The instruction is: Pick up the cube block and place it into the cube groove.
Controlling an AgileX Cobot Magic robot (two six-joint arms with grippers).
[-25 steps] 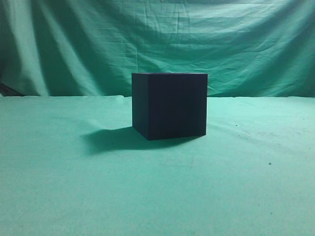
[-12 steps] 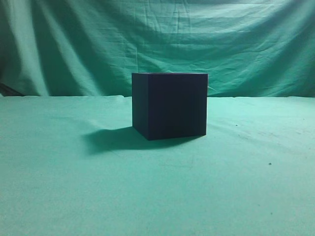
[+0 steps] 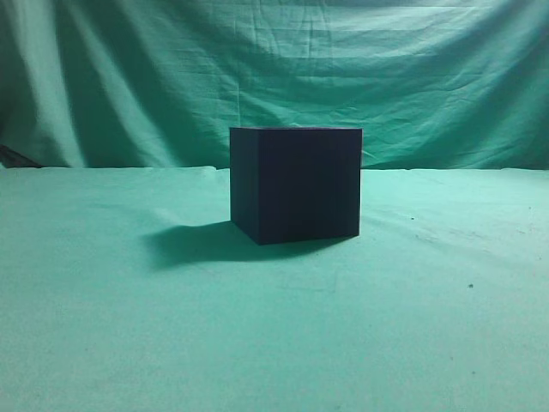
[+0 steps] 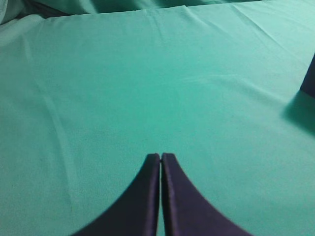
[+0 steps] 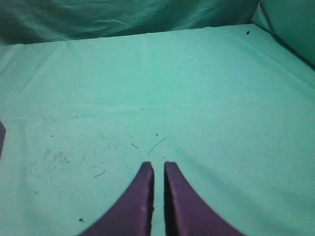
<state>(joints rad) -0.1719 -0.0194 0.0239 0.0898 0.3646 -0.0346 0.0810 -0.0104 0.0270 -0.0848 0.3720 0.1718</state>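
Observation:
The cube groove [image 3: 296,184], a large dark navy-black box with sharp edges, stands at the middle of the green cloth. Its corner shows at the right edge of the left wrist view [image 4: 310,78], and a sliver shows at the left edge of the right wrist view [image 5: 1,138]. The cube block with the pale top shows in no view. My left gripper [image 4: 161,156] is shut and empty over bare cloth, left of the groove. My right gripper [image 5: 158,164] has its jaws nearly together with nothing between them, to the right of the groove. Neither gripper shows in the exterior view.
The green cloth [image 3: 129,326] covers the table and hangs as a backdrop [image 3: 274,69] behind it. The groove's shadow [image 3: 193,242] falls to its left. Small dark specks and threads [image 5: 103,172] lie on the cloth ahead of my right gripper.

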